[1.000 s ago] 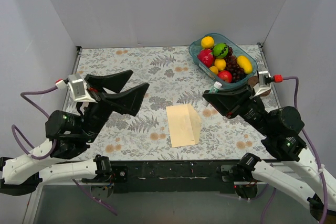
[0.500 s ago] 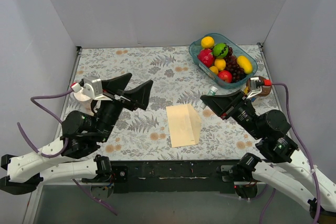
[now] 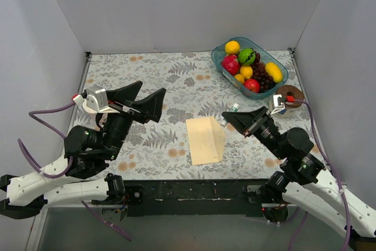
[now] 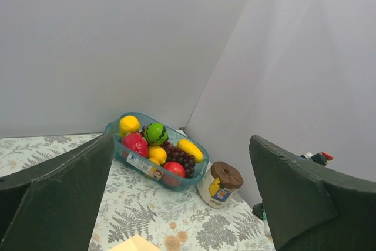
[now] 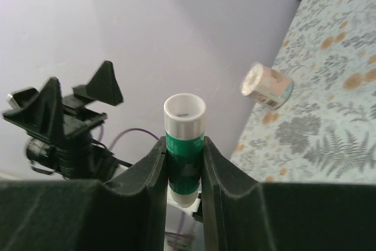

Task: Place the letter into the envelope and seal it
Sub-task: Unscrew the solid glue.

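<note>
Envelope (image 3: pixel 204 140): lies flat on the table (image 3: pixel 170 80) near the middle of its near edge, in the same spot as a second ago; its right-hand strip is shaded like a flap not yet pressed down
Letter: no separate salmon sheet shows anywhere, so it is probably already inside; the views cannot confirm that
Right gripper (image 5: pixel 184 163): jaws clamped on a green glue stick (image 5: pixel 185 123) with a white end, standing up between them
Change on the right: over the last second the arm lowers and shifts slightly toward the table's near edge, uncovering the brown-lidded jar (image 3: pixel 288 94) by the fruit basket (image 3: pixel 281 79), and now holds the stick just right of the envelope, above the table
Left gripper (image 3: pixel 153 87): jaws wide apart and empty, raised over the left part of the table; it has drawn slightly toward the left edge
Meaning: insertion looks done; gluing the flap is the step at hand
Still to do: glue, fold, press shut
</note>
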Controlling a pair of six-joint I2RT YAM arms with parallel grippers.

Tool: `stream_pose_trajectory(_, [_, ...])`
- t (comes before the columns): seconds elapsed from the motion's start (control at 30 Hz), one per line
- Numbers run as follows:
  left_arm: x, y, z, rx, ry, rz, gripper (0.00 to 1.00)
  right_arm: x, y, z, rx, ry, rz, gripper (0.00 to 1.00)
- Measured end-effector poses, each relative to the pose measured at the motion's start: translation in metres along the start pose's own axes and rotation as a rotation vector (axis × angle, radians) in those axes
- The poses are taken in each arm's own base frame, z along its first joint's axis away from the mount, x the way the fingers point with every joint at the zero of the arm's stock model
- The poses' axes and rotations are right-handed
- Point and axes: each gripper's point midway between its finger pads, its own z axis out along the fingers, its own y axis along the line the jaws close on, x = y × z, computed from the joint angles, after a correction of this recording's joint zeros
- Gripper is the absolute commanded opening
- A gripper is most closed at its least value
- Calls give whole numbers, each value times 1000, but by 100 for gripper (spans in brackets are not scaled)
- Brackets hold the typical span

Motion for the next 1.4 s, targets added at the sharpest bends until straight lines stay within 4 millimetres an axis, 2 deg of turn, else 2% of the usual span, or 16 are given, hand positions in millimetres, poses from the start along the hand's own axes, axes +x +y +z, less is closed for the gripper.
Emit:
stream_pose_trajectory(0.1, [3, -3, 1, 11, 11, 4, 98, -1, -2, 1, 7, 5, -85, 1])
stream_pose_trajectory(0.17, [5, -11, 6, 28, 28, 12, 98, -4, 0, 6, 41, 27, -207, 1])
stream_pose_trajectory(0.27, [11, -32, 23, 57, 74, 38, 95, -13, 14, 21, 73, 65, -390, 1])
stream_pose_trajectory(0.37, [27, -56, 43, 94, 141, 71, 87, -20, 28, 33, 68, 109, -568, 1])
stream_pose_trajectory(0.5, [75, -79, 60, 173, 263, 107, 86, -10, 19, 35, 63, 208, -722, 1])
stream_pose_trajectory(0.57, [102, -78, 68, 191, 342, 117, 86, -4, 14, 32, 57, 253, -761, 1])
stream_pose_trajectory(0.67, [132, -71, 80, 191, 429, 105, 86, -1, 18, 27, 22, 273, -791, 1])
stream_pose_trajectory(0.8, [156, -68, 81, 211, 511, 66, 87, -3, 30, 19, -23, 261, -812, 1])
stream_pose_trajectory(1.0, [157, -86, 74, 292, 548, -6, 88, -2, 36, 14, -59, 265, -829, 1])
stream_pose_trajectory(1.17, [152, -87, 76, 289, 530, -23, 94, 2, 37, 13, -76, 282, -832, 1])
stream_pose_trajectory(1.4, [128, -95, 80, 313, 459, -56, 93, 7, 33, 17, -76, 310, -830, 1])
